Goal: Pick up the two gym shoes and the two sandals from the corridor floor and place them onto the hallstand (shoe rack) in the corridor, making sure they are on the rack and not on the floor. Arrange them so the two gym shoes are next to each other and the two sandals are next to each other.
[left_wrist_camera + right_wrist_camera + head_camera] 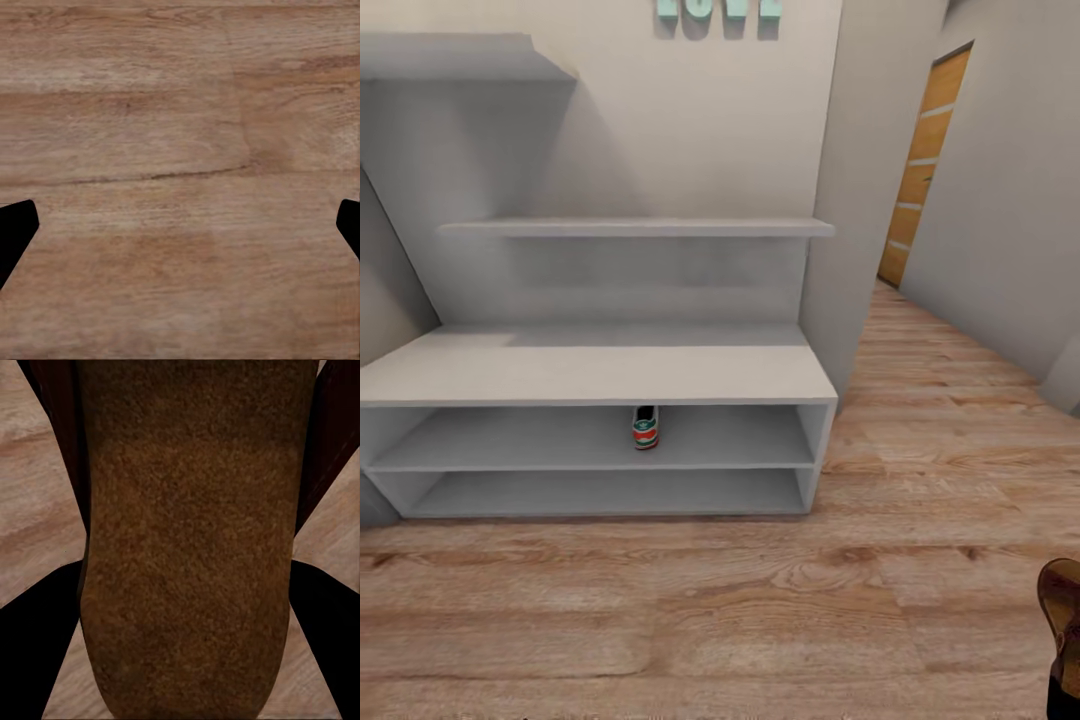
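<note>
One gym shoe [646,428] stands heel-out on the upper shoe tier of the pale-grey hallstand [600,375], near the middle. A dark reddish-brown sandal [1062,600] hangs over the corridor floor [760,600] at the lower right edge of the head view. My right gripper [184,645] is shut on this sandal [187,547], its black fingers [34,652] pressing both sides of the brown sole. My left gripper [184,225] is open above bare floor planks [180,112], with nothing between its fingertips [16,229].
The hallstand's lower tier [610,492] and flat top hold nothing. Two staggered shelves [640,228] rise on its back panel. A wall corner [850,250] stands right of the stand. The corridor runs back to a wooden door [922,170].
</note>
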